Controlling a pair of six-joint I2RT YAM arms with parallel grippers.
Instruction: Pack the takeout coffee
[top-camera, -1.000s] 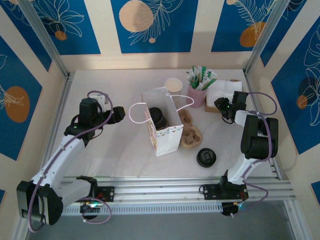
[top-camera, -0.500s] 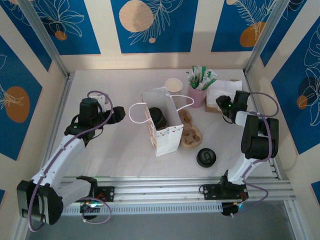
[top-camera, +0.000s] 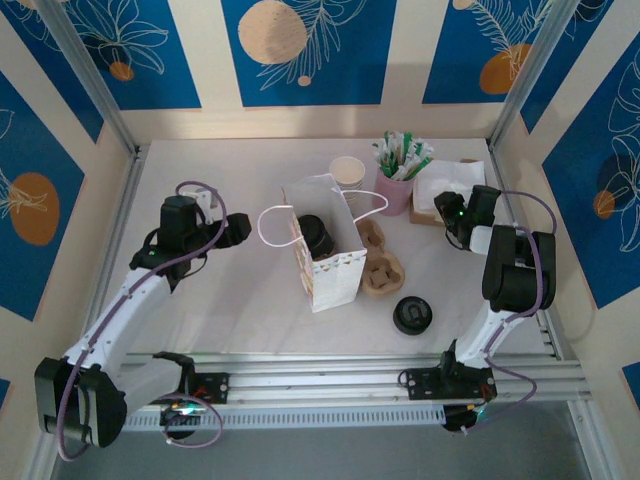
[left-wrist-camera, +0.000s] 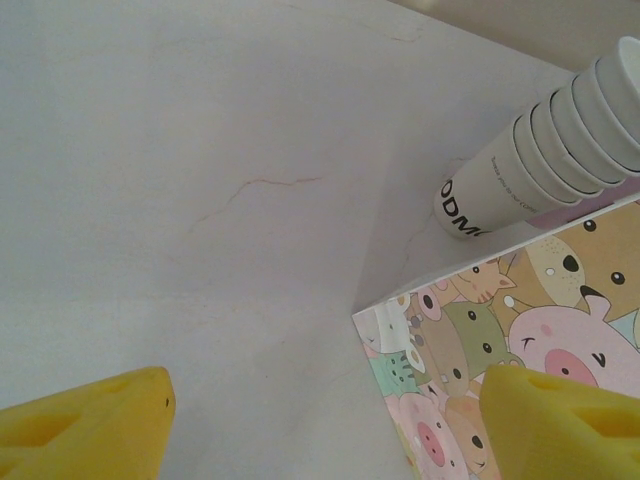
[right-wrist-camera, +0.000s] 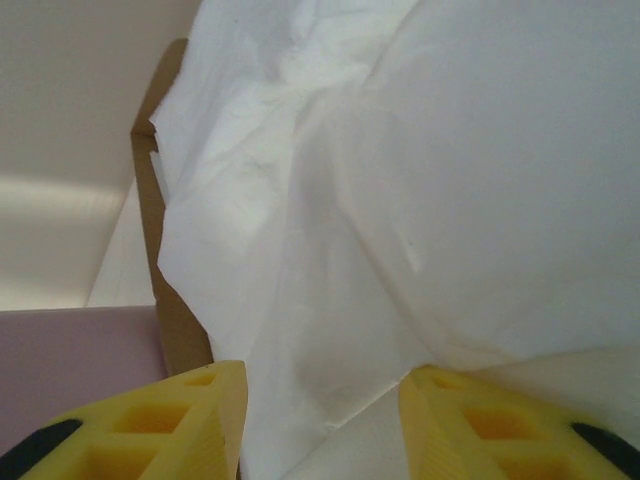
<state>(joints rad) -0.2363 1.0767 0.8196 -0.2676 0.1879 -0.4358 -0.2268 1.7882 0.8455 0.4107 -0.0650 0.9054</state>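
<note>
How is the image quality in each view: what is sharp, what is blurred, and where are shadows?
Top external: evenly lit and sharp, only faint shadows on the table. Left wrist: the table is sharp, a faint shadow lies beside the gift bag, the yellow fingers are slightly soft. Right wrist: the white napkins look soft, with grey shadowed folds.

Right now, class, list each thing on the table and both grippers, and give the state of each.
Bag, upright, top open.
Coffee, lidded, inside the bag.
Loose lid, lying on the table.
Cups, stacked, lidless.
Pink cup, upright, holding packets.
Napkins, crumpled.
Left gripper, open, empty.
Right gripper, open, napkins between its fingers.
</note>
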